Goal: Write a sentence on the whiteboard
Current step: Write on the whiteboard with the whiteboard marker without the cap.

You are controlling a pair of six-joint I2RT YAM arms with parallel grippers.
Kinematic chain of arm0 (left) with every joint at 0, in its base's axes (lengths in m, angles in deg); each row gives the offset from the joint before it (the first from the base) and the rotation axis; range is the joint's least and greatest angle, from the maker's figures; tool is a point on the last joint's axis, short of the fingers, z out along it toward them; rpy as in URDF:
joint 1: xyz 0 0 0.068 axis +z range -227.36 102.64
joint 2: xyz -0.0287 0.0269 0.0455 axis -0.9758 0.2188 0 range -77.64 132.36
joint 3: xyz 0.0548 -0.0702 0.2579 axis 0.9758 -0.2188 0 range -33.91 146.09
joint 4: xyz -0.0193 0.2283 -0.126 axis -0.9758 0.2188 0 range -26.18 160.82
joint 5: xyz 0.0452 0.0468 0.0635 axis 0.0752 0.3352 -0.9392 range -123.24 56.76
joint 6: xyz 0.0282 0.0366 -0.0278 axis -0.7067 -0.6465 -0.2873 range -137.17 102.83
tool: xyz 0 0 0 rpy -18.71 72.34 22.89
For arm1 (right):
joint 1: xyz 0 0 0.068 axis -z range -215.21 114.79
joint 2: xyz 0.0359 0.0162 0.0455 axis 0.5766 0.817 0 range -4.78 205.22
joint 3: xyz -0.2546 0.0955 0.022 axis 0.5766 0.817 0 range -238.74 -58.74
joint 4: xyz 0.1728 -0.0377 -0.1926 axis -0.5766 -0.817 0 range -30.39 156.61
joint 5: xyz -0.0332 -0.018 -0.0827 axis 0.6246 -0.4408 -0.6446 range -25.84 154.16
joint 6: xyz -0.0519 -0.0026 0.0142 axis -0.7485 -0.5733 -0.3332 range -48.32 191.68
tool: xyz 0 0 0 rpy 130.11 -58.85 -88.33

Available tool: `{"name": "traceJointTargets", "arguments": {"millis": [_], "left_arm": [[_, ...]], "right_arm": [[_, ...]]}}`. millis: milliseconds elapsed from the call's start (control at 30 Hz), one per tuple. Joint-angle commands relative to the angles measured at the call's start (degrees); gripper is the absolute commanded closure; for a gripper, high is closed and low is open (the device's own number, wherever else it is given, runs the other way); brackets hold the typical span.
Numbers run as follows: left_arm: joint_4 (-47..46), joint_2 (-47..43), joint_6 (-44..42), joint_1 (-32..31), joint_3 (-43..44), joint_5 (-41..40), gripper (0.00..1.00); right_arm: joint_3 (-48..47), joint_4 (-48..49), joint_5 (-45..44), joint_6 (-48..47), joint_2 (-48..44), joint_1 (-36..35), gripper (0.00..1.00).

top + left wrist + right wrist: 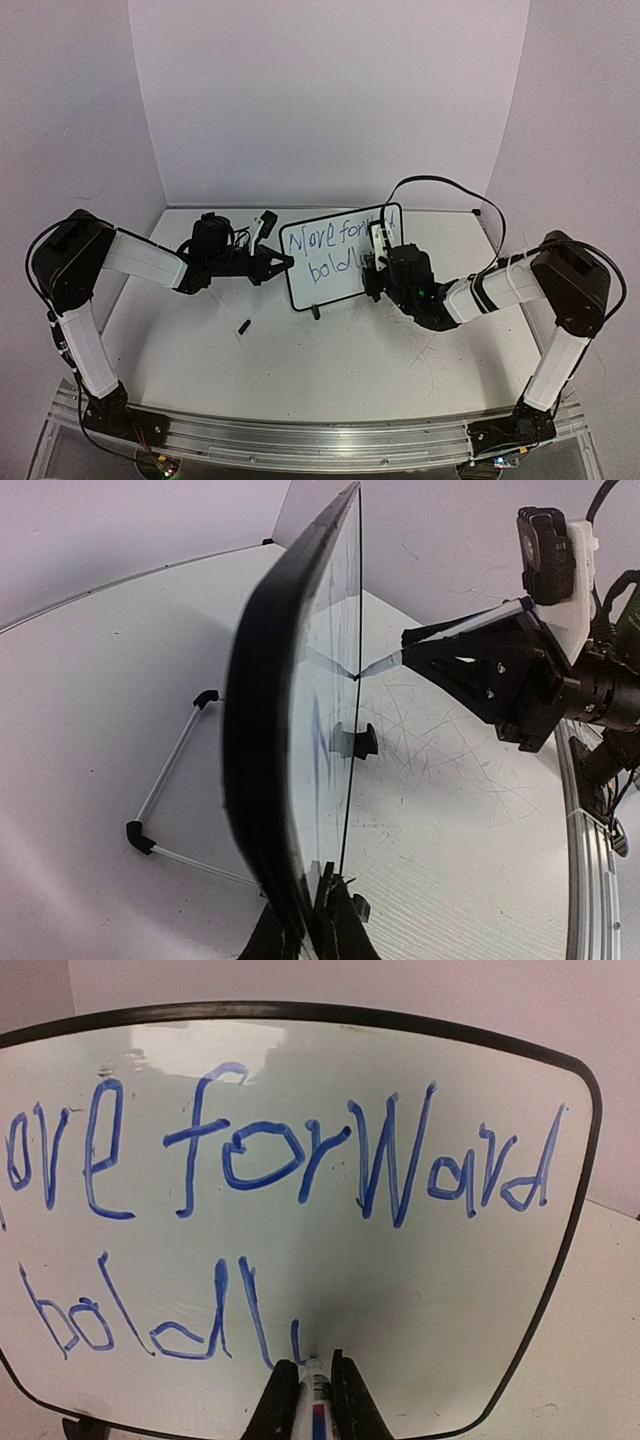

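— What of the right claw (316,1405)?
— Narrow, pinched on a marker (385,662) that pokes out ahead of it. The tip touches the board (335,255).
— Where on it?
— Straight ahead of the claw, low on the face, just past the last stroke of the sentence (300,1155): "Move forward" above, "boldl" plus a short new mark below.
— And the left claw (282,263)?
— Clamped on the board's near edge. The board stands upright ahead of it, with the stand (170,780) behind on the table (300,380).
— Anything else?
— A small black piece (243,326) lies on the table, between that claw and the bases.
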Motion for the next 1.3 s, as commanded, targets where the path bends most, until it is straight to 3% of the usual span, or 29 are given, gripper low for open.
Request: {"name": "traceJointTargets", "arguments": {"millis": [0, 1267], "left_arm": [[4.7, 1.6, -5.3, 1.0, 0.5, -7.8, 1.00], [4.8, 1.6, -5.3, 1.0, 0.5, -7.9, 1.00]], "right_arm": [[-2.6, 2.8, -1.9, -0.4, 0.8, 0.9, 1.00], [-4.2, 2.7, -0.4, -4.5, -2.2, 1.9, 1.00]]}}
